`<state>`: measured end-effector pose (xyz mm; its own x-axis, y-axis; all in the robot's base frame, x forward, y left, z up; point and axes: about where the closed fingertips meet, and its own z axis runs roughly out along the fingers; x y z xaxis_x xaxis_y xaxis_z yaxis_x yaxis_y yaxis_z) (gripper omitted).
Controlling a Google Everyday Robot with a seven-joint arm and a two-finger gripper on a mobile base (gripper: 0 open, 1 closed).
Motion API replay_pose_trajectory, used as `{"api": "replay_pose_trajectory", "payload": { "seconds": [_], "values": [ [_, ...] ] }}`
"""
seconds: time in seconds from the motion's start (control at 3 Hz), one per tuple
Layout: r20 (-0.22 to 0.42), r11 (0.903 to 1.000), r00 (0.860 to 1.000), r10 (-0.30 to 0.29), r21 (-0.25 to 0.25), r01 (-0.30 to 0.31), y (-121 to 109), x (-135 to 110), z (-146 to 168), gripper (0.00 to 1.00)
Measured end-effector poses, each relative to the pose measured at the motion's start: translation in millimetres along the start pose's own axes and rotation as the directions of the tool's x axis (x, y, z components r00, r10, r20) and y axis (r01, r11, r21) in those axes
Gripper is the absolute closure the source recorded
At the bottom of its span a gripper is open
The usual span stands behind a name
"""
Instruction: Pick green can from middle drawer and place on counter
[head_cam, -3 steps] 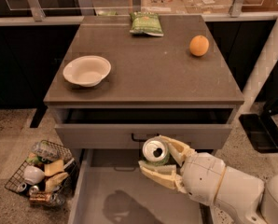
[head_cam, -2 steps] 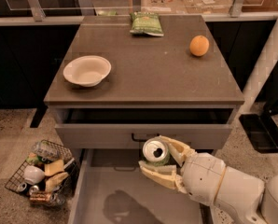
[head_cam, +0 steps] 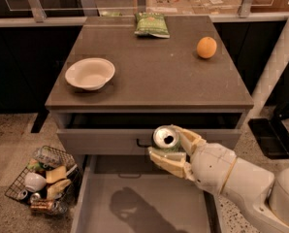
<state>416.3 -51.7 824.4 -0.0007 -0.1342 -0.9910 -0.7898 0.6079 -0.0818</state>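
My gripper [head_cam: 171, 147] is shut on the green can [head_cam: 166, 139], its cream fingers on both sides of it. The can's silver top with the open mouth hole faces the camera; only a little green shows below it. I hold it above the open middle drawer [head_cam: 144, 203], in front of the drawer front above it and below the counter's front edge. The drawer's flat grey floor shows my arm's shadow. The counter [head_cam: 149, 67] is the dark grey-brown top behind.
On the counter stand a white bowl [head_cam: 90, 73] at the left, a green chip bag [head_cam: 152, 24] at the back and an orange [head_cam: 206, 47] at the right. A wire basket [head_cam: 42, 181] of clutter sits on the floor at the left.
The can and gripper have moved up towards the counter's front edge.
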Motion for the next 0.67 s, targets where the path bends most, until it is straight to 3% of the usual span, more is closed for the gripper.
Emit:
{"api": "replay_pose_trajectory", "payload": {
  "seconds": [0.33,0.67],
  "values": [
    [-0.015,0.9983,1.000,0.024,0.054,-0.023,-45,-24,-4,1.00],
    [-0.042,0.9971,0.998,0.039,0.067,-0.036,-85,-59,-10,1.00]
  ]
}}
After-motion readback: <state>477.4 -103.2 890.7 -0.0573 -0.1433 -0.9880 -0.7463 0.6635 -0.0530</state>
